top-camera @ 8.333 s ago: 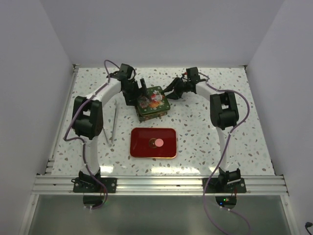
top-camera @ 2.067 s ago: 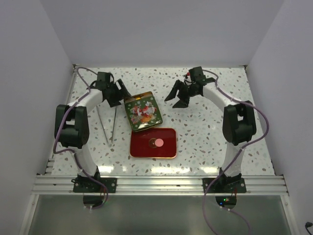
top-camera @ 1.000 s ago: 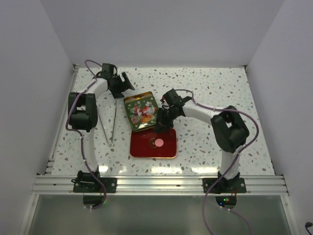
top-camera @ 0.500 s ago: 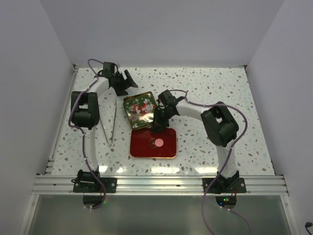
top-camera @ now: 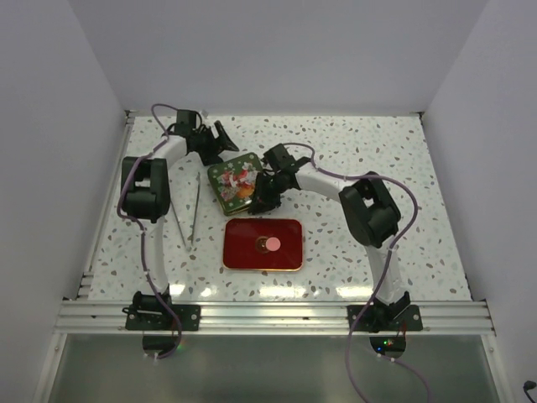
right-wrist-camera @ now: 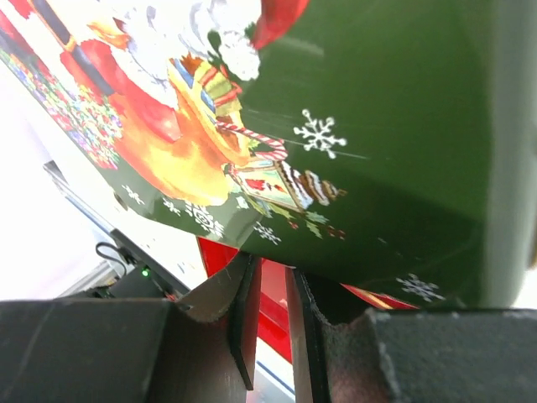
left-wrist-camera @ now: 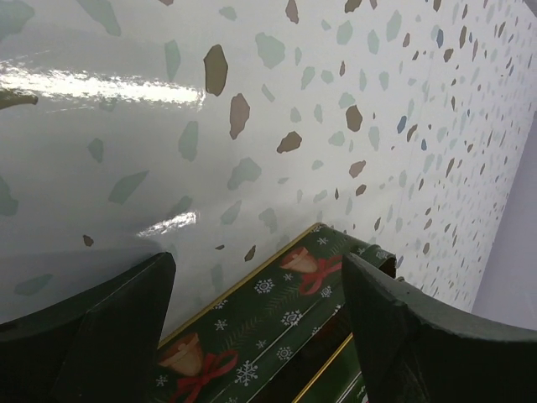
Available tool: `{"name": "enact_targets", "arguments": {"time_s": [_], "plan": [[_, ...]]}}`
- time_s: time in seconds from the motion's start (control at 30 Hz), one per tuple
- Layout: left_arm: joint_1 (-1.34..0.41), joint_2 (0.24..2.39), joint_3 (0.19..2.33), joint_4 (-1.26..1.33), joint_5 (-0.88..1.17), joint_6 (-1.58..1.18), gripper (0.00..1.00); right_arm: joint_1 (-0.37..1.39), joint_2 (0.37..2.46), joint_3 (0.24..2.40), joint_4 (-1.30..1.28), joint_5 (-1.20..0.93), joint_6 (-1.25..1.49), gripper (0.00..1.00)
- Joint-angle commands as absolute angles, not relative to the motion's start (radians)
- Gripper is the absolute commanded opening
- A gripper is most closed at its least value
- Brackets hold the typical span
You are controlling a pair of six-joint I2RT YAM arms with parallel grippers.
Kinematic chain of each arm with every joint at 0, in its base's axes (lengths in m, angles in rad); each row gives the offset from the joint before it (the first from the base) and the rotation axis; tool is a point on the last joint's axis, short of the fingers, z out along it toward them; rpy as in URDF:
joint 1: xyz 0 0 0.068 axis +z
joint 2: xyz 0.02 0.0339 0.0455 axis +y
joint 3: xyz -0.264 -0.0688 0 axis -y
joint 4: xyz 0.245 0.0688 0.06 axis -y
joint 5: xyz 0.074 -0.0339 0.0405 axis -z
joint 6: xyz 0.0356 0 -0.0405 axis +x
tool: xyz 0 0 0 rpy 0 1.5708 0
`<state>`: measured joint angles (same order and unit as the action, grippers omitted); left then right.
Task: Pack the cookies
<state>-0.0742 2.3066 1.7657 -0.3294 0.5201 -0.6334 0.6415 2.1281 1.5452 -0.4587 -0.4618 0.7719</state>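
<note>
A pink cookie and a dark brown cookie lie side by side in the open red tin. Just behind it, the green Christmas lid is tipped up at its near right edge. My right gripper has its fingers nearly together on that edge; the right wrist view shows the lid over the fingertips and the red tin below. My left gripper stands open at the lid's far edge, its fingers either side of the lid's bell-patterned side wall without touching it.
Metal tongs lie on the speckled table left of the red tin. White walls close off the back and both sides. The aluminium rail with both arm bases runs along the near edge.
The right gripper has moved left and slightly down to the lid's near right edge, so the lid has shifted toward the left gripper and tilted. The left gripper has moved left and down.
</note>
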Motion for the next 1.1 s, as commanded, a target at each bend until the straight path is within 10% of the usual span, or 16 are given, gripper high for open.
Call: {"name": "enact_targets", "arguments": {"time_s": [0.0, 1.07], "plan": [[-0.074, 2.298, 1.707, -0.342, 0.552, -0.600, 0.86, 0.644, 2.172, 1.626, -0.453, -0.434, 0.782, 0.22], [-0.098, 1.990, 1.146, -0.164, 0.575, -0.756, 0.83, 0.586, 2.148, 1.732, -0.500, -0.400, 0.782, 0.22]]}}
